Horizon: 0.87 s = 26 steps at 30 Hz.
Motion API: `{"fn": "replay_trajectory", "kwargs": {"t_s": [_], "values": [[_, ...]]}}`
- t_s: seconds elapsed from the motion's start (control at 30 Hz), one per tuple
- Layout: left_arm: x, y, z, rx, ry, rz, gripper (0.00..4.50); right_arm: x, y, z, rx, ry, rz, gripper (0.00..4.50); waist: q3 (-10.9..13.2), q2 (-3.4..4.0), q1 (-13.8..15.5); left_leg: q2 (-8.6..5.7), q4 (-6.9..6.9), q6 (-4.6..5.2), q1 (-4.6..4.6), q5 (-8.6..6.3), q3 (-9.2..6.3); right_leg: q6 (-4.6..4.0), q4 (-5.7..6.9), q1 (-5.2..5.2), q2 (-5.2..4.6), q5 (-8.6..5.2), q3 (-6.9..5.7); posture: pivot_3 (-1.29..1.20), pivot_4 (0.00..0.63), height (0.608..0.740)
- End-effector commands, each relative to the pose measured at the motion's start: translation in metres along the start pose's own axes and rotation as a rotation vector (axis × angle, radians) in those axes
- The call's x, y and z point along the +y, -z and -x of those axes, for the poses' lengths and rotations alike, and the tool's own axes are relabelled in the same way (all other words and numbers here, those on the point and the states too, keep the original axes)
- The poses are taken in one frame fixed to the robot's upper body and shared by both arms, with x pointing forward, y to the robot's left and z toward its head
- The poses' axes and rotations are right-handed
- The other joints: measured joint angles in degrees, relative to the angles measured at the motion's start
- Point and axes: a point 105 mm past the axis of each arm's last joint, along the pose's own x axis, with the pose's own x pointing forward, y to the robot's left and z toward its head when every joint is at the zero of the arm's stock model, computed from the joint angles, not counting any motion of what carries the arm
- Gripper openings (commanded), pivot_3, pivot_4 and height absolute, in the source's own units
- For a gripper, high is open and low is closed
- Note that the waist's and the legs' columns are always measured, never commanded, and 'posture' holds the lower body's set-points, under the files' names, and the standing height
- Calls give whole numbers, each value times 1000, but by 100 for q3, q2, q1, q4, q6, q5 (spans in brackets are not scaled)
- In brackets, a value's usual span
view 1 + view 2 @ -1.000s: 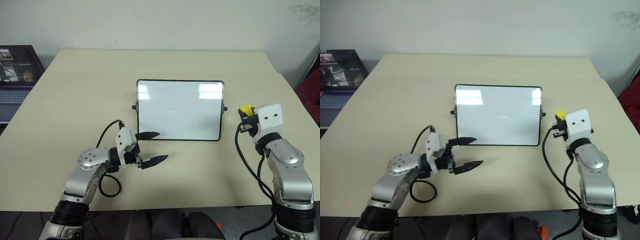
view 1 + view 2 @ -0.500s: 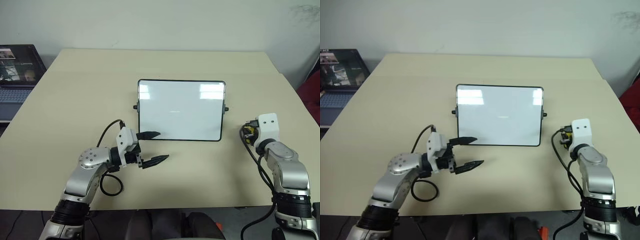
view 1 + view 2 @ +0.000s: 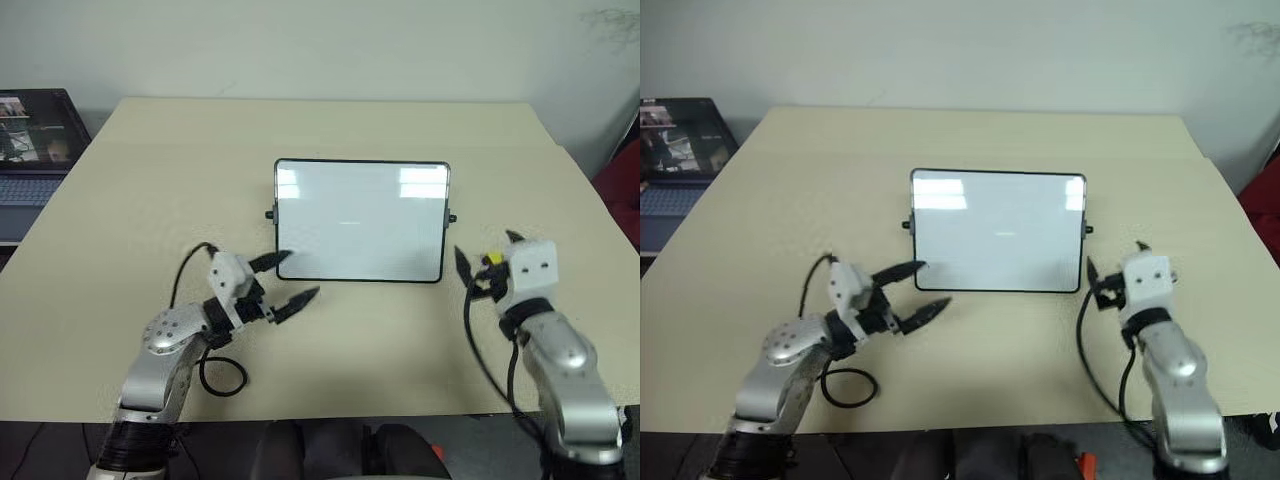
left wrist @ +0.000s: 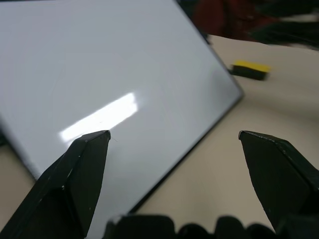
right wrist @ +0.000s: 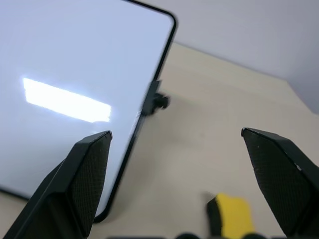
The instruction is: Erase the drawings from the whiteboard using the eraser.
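The whiteboard (image 3: 360, 220) stands in the middle of the table, glossy white in a thin black frame. Of the drawings, none shows; the faint short mark (image 3: 348, 223) near its centre is a reflection. The yellow eraser (image 3: 491, 259) lies on the table just right of the board's near right corner. My right gripper (image 3: 487, 252) stands open around it, and in the right wrist view the eraser (image 5: 229, 216) sits low between the spread fingers (image 5: 84, 174). My left gripper (image 3: 300, 274) is open and empty at the board's near left corner, pointing across the board (image 4: 99, 74) towards the eraser (image 4: 249, 69).
A small black knob (image 5: 160, 101) sticks out from the board's right short side. An open laptop (image 3: 35, 140) with a lit screen stands beyond the table's far left edge. Bare beige tabletop (image 3: 330, 120) surrounds the board.
My right gripper opened, let go of the eraser, sank and drew back; the eraser now lies on the table. My left gripper shifted left and swung towards the board.
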Motion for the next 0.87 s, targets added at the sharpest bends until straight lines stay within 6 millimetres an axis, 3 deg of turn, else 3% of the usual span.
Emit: {"fn": "replay_trajectory", "kwargs": {"t_s": [0.03,0.17,0.27,0.33,0.43,0.6,0.87], "values": [[16,-29,10,-153,-256,-168,4500,22,13,18,-62,-18,-37,4465,-3,-5,9,-2,3,0,0,0,0,0,0,3,-2,0,-1,0,150,740],[25,-22,28,-148,-491,-221,4500,32,31,31,-56,-28,-112,4465,-2,-3,-5,-3,6,2,16,-1,0,-1,3,19,-12,1,-3,0,150,740],[38,-6,63,-69,-723,-212,4500,23,37,30,-72,35,-206,4465,-5,-5,-55,9,3,1,43,-1,-4,4,5,36,-11,-2,0,0,150,740],[37,-1,73,-43,-792,-199,4500,15,42,27,-70,56,-219,4465,-5,-5,-44,10,1,1,43,-1,-7,3,7,37,-8,-2,-7,0,150,740],[32,3,78,-25,-852,-168,4500,4,47,22,-70,54,-212,4465,-9,-13,18,2,3,1,40,-1,-4,2,6,38,-10,-2,-9,0,150,740],[17,18,83,41,-833,-116,4500,12,40,20,-88,12,-215,4465,-12,-14,20,-3,2,1,36,-1,-3,-2,0,40,-11,0,-8,0,150,740],[10,26,83,92,-801,-98,4500,13,43,34,-41,12,-194,4465,-14,-12,16,0,0,1,37,-1,-4,0,1,38,-12,-3,-10,0,150,740]]}}
